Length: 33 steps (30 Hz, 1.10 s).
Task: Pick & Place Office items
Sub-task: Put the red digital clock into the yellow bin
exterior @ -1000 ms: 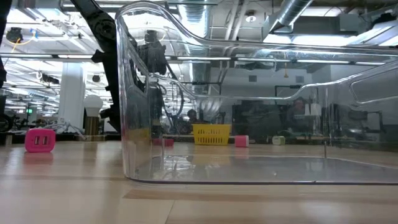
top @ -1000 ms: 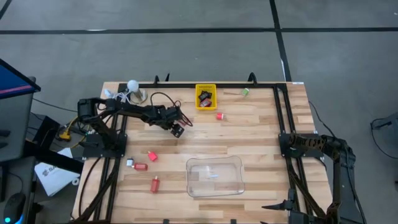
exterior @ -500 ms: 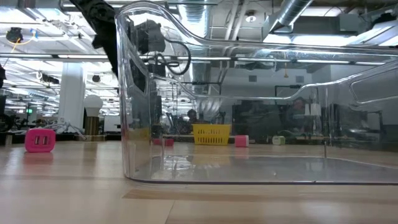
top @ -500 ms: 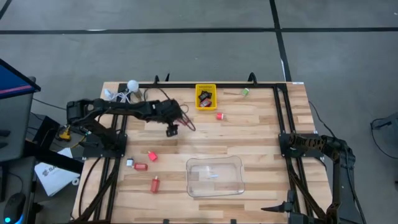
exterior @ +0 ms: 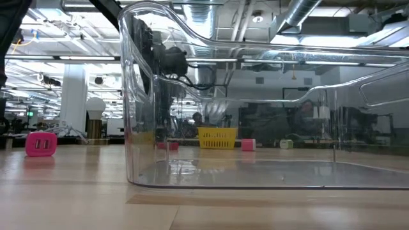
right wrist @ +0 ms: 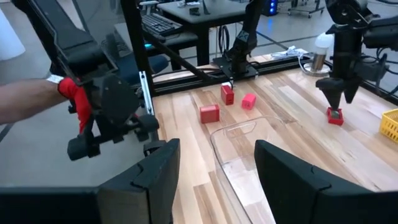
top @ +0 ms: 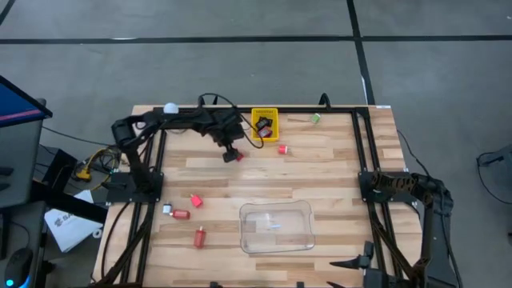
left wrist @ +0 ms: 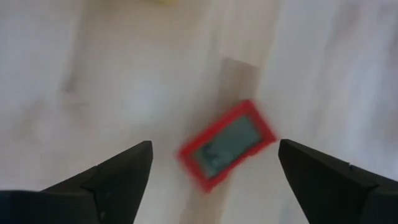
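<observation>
- Step in hand, as judged: grasping the red block (left wrist: 227,144) that lies flat on the wooden table (top: 336,172), upper centre of the high view, just left of the yellow basket (top: 265,125).
- Left gripper (left wrist: 214,149) hovering right above that block, fingers spread wide, one on each side, touching nothing.
- Block lying askew between the fingers in the left wrist view; worth turning the wrist so the pads meet its long flat sides, not its corners.
- Then lower straight down until the tips bracket the block near the table, centre it, and close gently; probably light and prone to skidding if nudged by one finger first.
- Right gripper (right wrist: 214,149) parked at the lower right of the high view, fingers apart, empty.
- Counted in the high view, red pieces loose on the table: five — this one, one (top: 282,149) just right of it, and three (top: 195,201) at lower left.
- One green piece (top: 315,118) at upper right; one small pale piece (top: 167,210) at lower left.
- In the basket: a few red and black pieces, too small to count.
- One clear tray (top: 276,226), lower centre, apparently empty; one white ball (top: 170,108), upper left.
</observation>
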Available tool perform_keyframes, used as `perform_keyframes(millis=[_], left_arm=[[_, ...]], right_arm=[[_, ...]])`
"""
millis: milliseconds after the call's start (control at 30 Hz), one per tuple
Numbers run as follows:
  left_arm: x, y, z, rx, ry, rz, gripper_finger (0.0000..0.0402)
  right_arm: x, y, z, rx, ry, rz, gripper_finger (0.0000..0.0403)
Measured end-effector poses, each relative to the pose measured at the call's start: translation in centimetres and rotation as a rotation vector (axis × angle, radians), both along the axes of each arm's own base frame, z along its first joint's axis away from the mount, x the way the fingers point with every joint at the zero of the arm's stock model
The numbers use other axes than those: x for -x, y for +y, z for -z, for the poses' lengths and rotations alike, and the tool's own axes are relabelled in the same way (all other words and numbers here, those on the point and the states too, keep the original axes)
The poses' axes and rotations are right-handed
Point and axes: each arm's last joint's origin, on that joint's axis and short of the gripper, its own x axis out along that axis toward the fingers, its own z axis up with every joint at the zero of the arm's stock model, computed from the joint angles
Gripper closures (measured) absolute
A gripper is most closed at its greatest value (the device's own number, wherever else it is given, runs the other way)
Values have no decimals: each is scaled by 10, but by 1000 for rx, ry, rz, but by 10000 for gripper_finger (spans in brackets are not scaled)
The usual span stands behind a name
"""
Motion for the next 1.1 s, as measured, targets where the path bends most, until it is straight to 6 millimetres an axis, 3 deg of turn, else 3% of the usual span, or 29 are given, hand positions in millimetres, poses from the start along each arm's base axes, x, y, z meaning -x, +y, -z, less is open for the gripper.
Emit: perform_keyframes(millis=[267, 433, 1100], left_arm=[[4, 31, 12, 57, -49, -100, 52], [7, 40, 21, 181, -91, -134, 55], [-12, -14, 33, 242, -19, -76, 60]], right_arm=[[-8, -2, 0, -23, 1, 18, 202], [-8, -2, 0, -25, 7, 17, 202], [-1, 4, 3, -26, 18, -10, 202]])
